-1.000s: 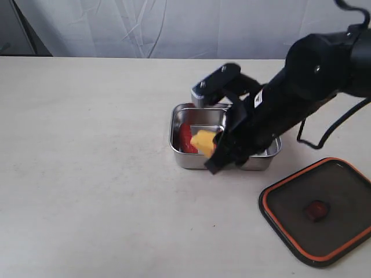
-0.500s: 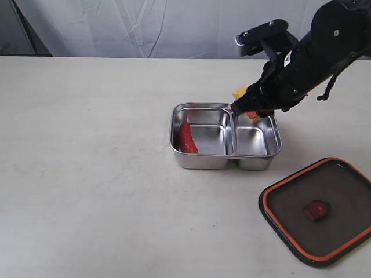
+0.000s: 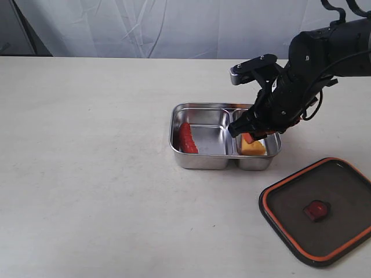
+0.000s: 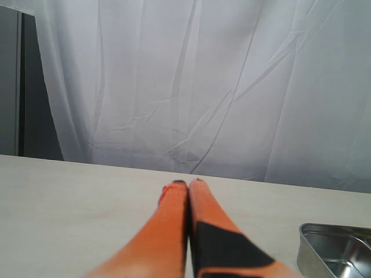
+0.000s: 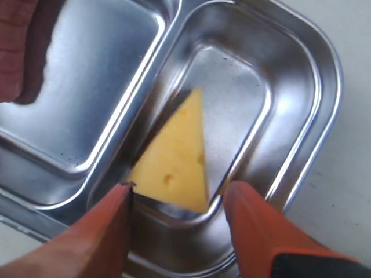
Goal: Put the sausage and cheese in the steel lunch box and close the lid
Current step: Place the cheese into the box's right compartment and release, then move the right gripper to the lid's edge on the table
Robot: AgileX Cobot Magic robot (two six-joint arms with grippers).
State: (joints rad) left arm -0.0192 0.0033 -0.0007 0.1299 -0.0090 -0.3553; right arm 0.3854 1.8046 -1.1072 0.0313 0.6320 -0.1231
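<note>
The steel lunch box (image 3: 200, 106) sits mid-table with the red sausage (image 3: 186, 138) lying in its left compartment. In the right compartment lies the yellow cheese (image 3: 253, 147) wedge. My right gripper (image 3: 249, 134) hovers just over that compartment. In the right wrist view its orange fingers (image 5: 110, 226) stand open on either side of the cheese (image 5: 177, 159) without touching it. The dark lid (image 3: 324, 208) with its orange rim lies on the table to the front right. My left gripper (image 4: 188, 184) is shut on nothing above the table, with a corner of the box (image 4: 336, 249) beside it.
A white curtain (image 3: 174, 26) hangs behind the table's far edge. The lid's small red valve (image 3: 316, 209) faces up at its centre. The right arm (image 3: 324, 52) reaches in from the back right over the box.
The right gripper carried the cheese from the box's left side across to the right compartment, came down and opened. The cheese now rests in that compartment.
</note>
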